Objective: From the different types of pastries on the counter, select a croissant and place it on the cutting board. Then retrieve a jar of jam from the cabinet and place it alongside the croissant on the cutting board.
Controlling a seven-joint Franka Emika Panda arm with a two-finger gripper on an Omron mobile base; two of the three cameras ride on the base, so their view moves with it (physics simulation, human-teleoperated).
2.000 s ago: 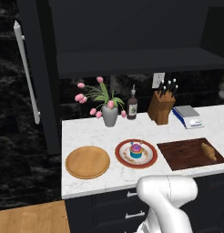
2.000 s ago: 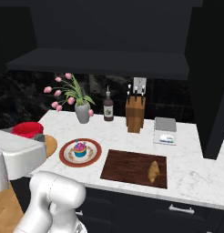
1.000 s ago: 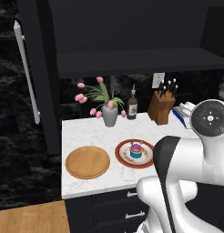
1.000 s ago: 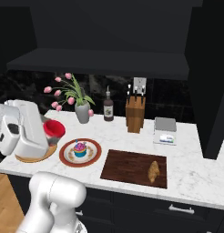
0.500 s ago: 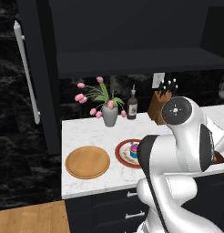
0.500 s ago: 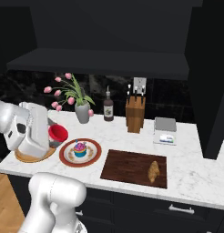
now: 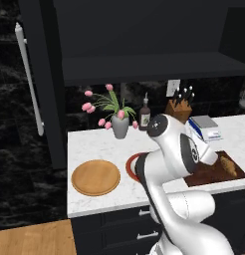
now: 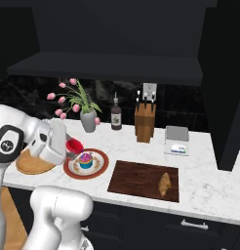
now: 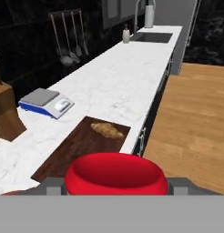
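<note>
My gripper is shut on the jar of jam, a squat red jar, held above the counter just left of the cupcake. The hand view has the jar between the grey fingers, looking along the counter. The golden croissant lies on the right part of the dark cutting board. The croissant and board lie ahead of the jar. In the left base view my arm hides the left part of the board; the croissant shows at its right end. The black cabinet shelf hangs above.
The cupcake sits on a red-rimmed plate. A round wooden disc lies at the left. At the back stand a tulip vase, a dark bottle, a knife block and a scale. A sink lies far along the counter.
The arm has swung up and over the counter with the red jar. In the right base view the hand moved right, from over the wooden disc to beside the plate.
</note>
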